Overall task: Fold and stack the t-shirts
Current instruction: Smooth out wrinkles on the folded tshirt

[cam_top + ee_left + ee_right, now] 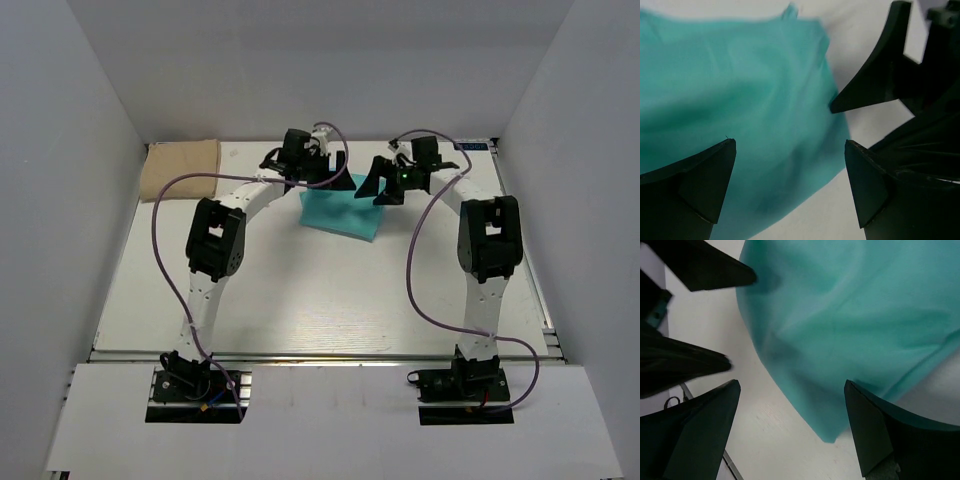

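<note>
Top external view: plain teal-green cloth t-shirt (341, 216) lies as a compact rectangle on the white bench (300, 300), centre-far. Plain tan-beige cloth t-shirt (180, 168) sits folded at the far left corner, well apart. Left hand (335, 178) hangs over the teal shirt's far left edge, right hand (383, 187) over its far right edge. Wrist views: both hands released, fingers spread, nothing between them, teal cloth beneath.

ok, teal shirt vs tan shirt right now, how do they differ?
Colour: teal shirt is teal-green, tan shirt beige. Place: teal shirt lies centre-far on the table; tan shirt in its far-left corner. The left gripper and right gripper, both open, hang over the teal shirt, none near the tan shirt. Shared: both folded, unstacked.
</note>
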